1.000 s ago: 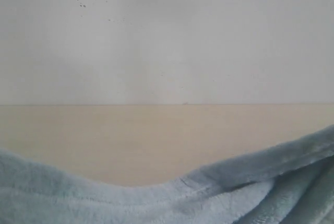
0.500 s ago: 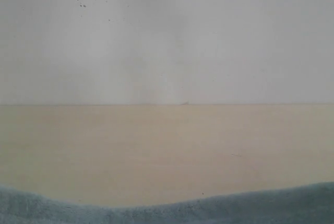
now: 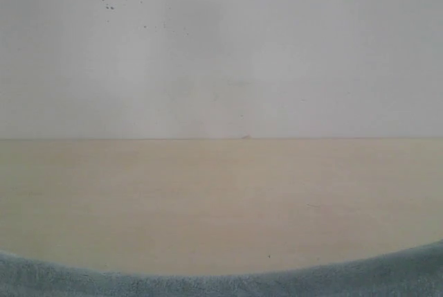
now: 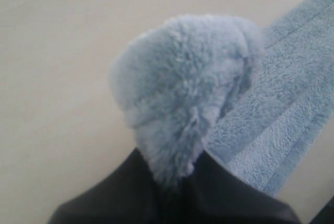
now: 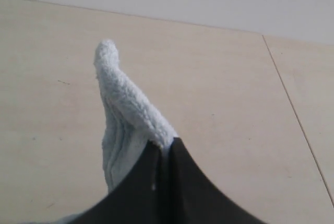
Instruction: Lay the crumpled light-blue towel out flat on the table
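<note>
Along near edge of pale beige table (image 3: 221,200), fluffy light-blue towel (image 3: 221,284) mostly cropped, black left gripper (image 4: 169,182) and right gripper (image 5: 164,151) clamped on folds

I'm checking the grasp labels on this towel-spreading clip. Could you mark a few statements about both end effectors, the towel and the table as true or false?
1. The left end effector is shut on a bunched part of the towel. True.
2. The right end effector is open and empty. False: it is shut on a fold of the towel.
3. In the exterior view the towel covers most of the table. False: only a strip of it shows along that view's lower edge.
4. The table meets a pale wall. True.
</note>
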Robot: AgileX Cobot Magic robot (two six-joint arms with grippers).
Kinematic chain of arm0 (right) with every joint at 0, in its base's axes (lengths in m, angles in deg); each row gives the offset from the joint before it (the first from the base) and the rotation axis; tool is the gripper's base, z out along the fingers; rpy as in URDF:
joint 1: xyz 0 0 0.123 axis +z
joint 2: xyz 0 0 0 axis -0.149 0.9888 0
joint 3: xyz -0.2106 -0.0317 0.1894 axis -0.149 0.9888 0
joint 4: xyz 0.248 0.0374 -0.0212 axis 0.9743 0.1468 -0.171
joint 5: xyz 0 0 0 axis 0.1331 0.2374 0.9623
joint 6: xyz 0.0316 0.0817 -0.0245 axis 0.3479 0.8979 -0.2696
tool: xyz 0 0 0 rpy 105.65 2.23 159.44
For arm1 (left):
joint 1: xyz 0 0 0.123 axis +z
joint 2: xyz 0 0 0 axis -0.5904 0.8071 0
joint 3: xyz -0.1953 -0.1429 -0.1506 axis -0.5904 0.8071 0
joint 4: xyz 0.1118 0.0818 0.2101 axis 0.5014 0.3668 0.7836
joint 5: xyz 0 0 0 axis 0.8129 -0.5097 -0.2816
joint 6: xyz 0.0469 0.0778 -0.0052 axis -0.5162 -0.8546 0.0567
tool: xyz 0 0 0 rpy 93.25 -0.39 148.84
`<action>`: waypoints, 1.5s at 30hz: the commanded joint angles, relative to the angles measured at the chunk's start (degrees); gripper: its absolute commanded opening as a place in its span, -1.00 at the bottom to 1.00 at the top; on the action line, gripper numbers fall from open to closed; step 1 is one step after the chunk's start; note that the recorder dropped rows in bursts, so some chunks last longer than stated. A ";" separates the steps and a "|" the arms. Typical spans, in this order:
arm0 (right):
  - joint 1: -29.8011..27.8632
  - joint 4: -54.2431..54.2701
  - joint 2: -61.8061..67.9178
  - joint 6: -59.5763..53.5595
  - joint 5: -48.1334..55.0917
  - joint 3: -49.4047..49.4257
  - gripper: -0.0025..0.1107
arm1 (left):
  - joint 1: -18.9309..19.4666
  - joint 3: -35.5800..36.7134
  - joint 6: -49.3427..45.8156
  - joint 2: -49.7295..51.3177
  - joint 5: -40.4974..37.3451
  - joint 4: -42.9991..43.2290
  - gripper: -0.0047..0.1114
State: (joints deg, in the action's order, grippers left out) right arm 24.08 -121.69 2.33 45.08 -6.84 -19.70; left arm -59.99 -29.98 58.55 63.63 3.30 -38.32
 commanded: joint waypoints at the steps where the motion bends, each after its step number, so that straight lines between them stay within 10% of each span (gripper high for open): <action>1: -0.14 -1.43 -0.42 1.18 -0.04 0.24 -0.96 | -0.23 0.25 0.81 -0.26 1.98 0.71 -0.84; 28: -0.14 9.22 -24.04 -11.93 6.47 -3.09 -0.96 | -0.23 -8.05 0.92 -8.38 -5.89 0.00 -0.84; 45: -0.14 6.87 6.09 -5.14 -12.24 -0.14 -0.96 | -0.23 2.23 6.91 12.42 8.93 9.91 -0.84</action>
State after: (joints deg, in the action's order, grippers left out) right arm 24.08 -111.24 1.47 35.40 -11.54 -20.30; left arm -60.12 -28.15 62.09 71.05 6.14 -32.16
